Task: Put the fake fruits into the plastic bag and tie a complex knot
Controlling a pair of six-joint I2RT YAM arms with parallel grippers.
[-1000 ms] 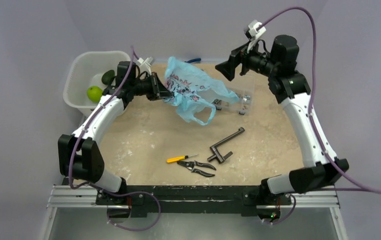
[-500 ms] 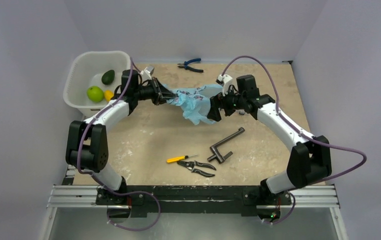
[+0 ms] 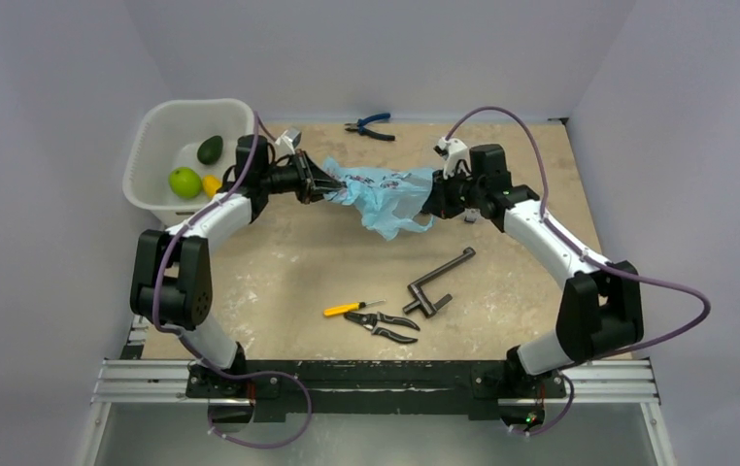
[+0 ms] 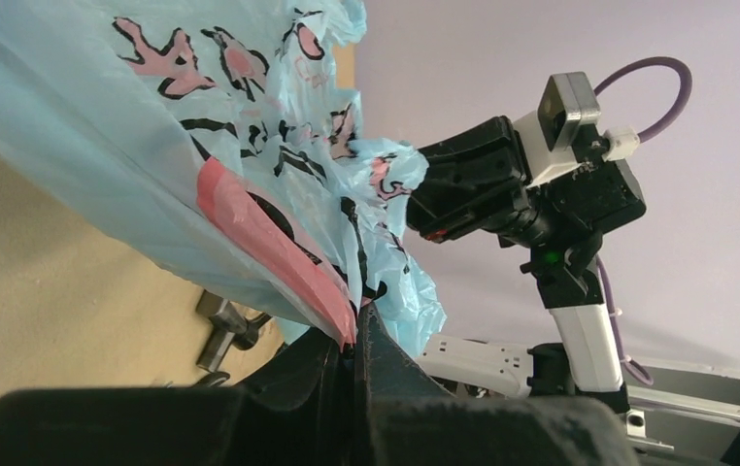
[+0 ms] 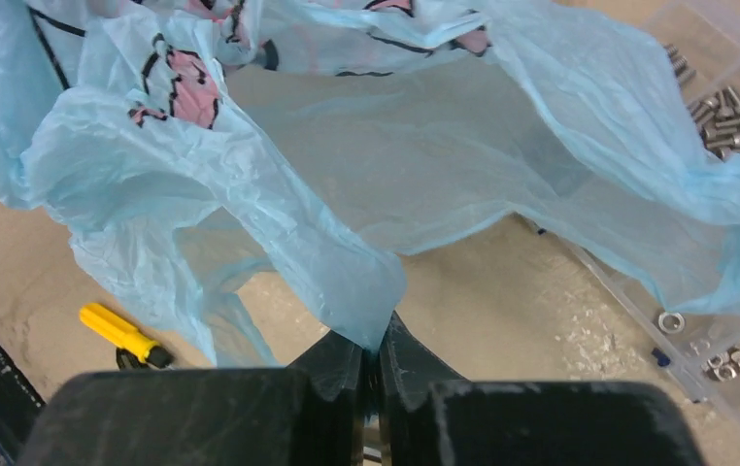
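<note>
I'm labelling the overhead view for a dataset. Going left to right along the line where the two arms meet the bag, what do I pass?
In order: white tub → left tool → plastic bag → right tool.

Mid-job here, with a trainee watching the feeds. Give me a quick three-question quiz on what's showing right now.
1. Multiple choice: the plastic bag is gripped by A) the left jaws only, B) the right jaws only, C) both the left and the right jaws.
2. True or false: all the fake fruits lie in the white tub.
3. Short answer: which tool lies at the far edge of the table?

Key: 1 C, with the bag stretched between them. 2 True. 3 The blue-handled pliers.
</note>
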